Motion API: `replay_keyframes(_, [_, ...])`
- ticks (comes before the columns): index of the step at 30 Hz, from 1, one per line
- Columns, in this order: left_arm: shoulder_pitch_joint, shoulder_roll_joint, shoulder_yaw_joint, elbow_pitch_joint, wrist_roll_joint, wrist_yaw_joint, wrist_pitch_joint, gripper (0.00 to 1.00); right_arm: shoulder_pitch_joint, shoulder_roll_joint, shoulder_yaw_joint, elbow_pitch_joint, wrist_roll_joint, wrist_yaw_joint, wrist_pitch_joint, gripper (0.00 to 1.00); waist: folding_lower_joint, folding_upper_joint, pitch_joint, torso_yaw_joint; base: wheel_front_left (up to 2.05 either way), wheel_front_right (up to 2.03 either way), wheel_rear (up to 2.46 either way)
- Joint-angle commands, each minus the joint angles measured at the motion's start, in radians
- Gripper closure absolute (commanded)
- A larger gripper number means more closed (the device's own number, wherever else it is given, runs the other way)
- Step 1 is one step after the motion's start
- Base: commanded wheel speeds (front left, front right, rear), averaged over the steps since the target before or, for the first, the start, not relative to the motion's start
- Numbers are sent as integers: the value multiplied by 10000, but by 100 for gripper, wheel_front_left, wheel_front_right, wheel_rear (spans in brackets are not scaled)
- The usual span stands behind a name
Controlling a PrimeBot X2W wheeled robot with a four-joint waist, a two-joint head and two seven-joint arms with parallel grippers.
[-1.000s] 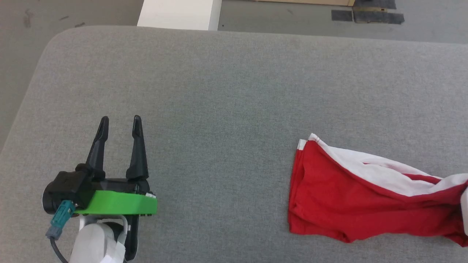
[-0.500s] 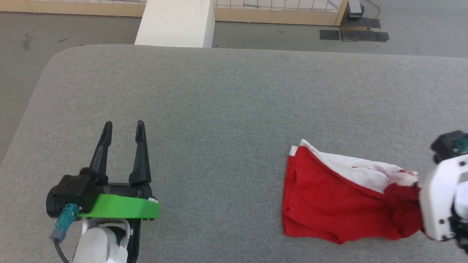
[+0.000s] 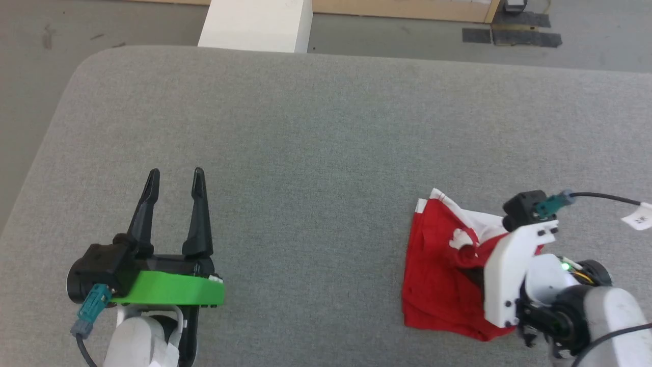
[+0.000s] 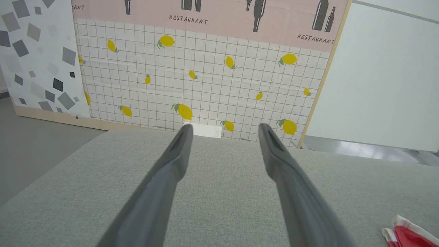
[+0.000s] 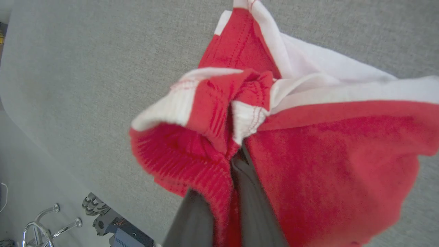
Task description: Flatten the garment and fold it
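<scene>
Fingers (image 5: pixel 253 206) of our right gripper (image 5: pixel 240 157) are clamping a gathered fold of the red and white garment (image 3: pixel 433 275), which is lying bunched at the lower right of the head frame on the grey pad (image 3: pixel 305 127). We are holding our left gripper (image 3: pixel 175 176) wide open and empty at the lower left, well apart from it.

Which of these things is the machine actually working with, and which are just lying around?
In the job:
red garment
right tool, shut on a bunch of it
left tool, open and empty
grey padded surface underneath

Just around:
white block beyond the surface
lemon-print wall panel
dark patches on the floor
</scene>
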Motion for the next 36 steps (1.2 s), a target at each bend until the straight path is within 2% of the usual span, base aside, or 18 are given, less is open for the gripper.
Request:
replay_keyframes(1, [35,-24,-13,-26,-70,-68,-47,0,-251,97,73,220,-182,-13,-275,100,0,0,70,42,0,0,0])
replay_keyframes(2, [-34,-24,-48,-18,-93,-64,-47,0,-438,272,227,787,-357,-13,-787,100,0,0,146,71,0,0,0])
replay_keyframes(14, [-169,-24,-163,22,-214,-2,-47,0,-794,436,588,2475,-1049,-13,-1831,100,0,0,278,84,0,0,0])
replay_keyframes(15, [-175,-24,-168,28,-224,0,-47,0,-831,438,630,2519,-1141,-13,-1925,95,0,0,276,85,0,0,0])
replay_keyframes(16, [-178,-24,-167,37,-235,3,-47,0,-879,441,713,2548,-1228,-13,-2030,0,0,0,262,79,0,0,0])
replay_keyframes(20, [-162,-24,-153,69,-248,3,-47,0,-1077,373,1377,2337,-1607,-13,-2080,0,0,0,150,54,0,0,0])
replay_keyframes(28, [-28,-24,-136,98,-227,-2,-47,0,-1288,-354,2644,1122,-1740,-13,-1498,0,0,0,-188,-40,0,0,0])
replay_keyframes(36, [187,-24,-14,57,-147,-10,-47,0,-1098,-783,3120,-230,-1560,-13,-905,0,0,0,-481,-241,0,0,0])
